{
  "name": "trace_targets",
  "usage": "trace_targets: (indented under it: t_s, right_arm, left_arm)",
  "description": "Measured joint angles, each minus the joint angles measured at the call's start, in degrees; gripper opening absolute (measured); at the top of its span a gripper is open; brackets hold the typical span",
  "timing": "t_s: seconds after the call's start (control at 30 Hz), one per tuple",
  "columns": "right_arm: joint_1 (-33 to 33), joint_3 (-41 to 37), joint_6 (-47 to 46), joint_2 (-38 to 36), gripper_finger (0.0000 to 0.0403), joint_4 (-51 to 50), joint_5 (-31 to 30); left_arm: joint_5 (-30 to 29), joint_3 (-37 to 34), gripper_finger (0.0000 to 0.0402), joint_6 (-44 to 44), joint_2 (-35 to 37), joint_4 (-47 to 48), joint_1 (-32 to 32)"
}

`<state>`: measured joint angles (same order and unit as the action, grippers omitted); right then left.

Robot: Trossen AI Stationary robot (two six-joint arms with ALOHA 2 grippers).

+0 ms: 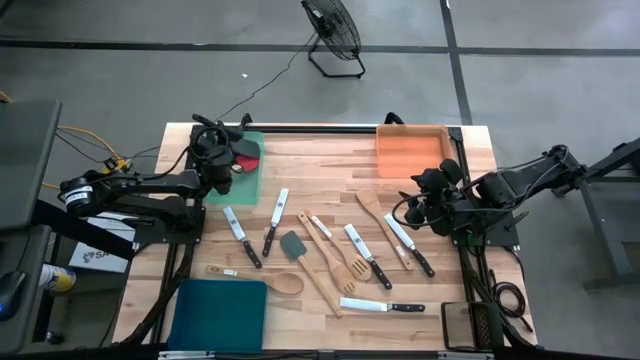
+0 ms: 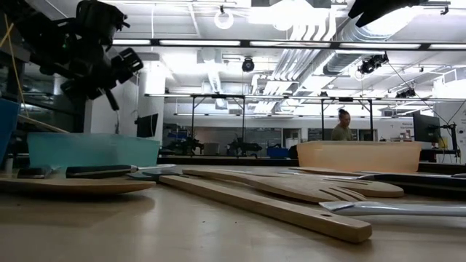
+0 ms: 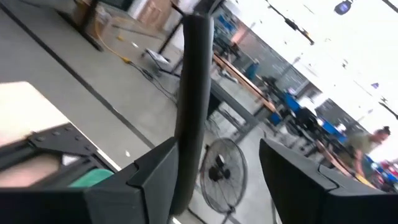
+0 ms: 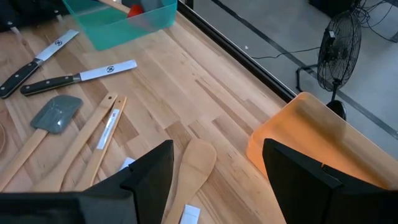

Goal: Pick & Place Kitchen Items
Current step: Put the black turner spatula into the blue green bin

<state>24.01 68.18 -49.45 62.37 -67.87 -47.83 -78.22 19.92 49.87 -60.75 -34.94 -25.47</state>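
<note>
1. I see the wooden table (image 1: 330, 160) with most of the kitchen items (image 1: 330, 255) loose across its middle.
2. The teal tray (image 1: 220, 313) at the near left and the orange tray (image 1: 411, 152) at the far right look empty; the green tray (image 1: 237, 178) at the far left holds a red-headed spatula (image 1: 246, 152), so I judge sorting barely begun.
3. My left gripper (image 1: 213, 135) hovers above the green tray, fingers apart, a dark-handled utensil still between them.
4. My right gripper (image 1: 422, 195) waits just near of the orange tray, fingers apart, empty.
5. The knives and wooden spoons mostly lie with long axes running near-to-far, slightly slanted; 1 knife (image 1: 382, 305) lies left-to-right, handle to the right.
</note>
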Motion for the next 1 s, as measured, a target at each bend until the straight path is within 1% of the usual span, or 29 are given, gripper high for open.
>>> trace_targets:
  t_s: [0.13,0.3,0.47,0.77,0.8,0.87,1.0]
  right_arm:
    - [0.0,0.0,0.0,0.0,0.0239,0.0,0.0]
    - [0.0,0.0,-0.1,0.0,0.0239,0.0,0.5]
    - [0.0,0.0,-0.2,0.0,0.0239,0.0,1.3]
    - [0.0,0.0,-0.2,0.0,0.0239,0.0,1.4]
    - [0.0,0.0,-0.2,0.0,0.0239,0.0,1.4]
    - [0.0,0.0,-0.2,0.0,0.0239,0.0,1.5]
    - [0.0,0.0,-0.2,0.0,0.0239,0.0,1.5]
  left_arm:
    - [2.6,0.0,0.022,0.0,0.0,0.0,0.0]
    - [9.3,0.0,0.022,0.0,0.2,0.0,0.0]
    - [13.7,0.0,0.0221,1.0,0.2,-0.1,0.0]
    - [16.5,0.0,0.0221,0.3,0.2,-0.4,0.0]
    - [16.8,0.0,0.0221,-1.9,0.2,-1.2,0.0]
    - [18.0,0.4,0.0221,-9.4,0.2,-3.1,0.0]
    - [23.5,4.1,0.0221,-29.4,0.7,-4.2,0.0]
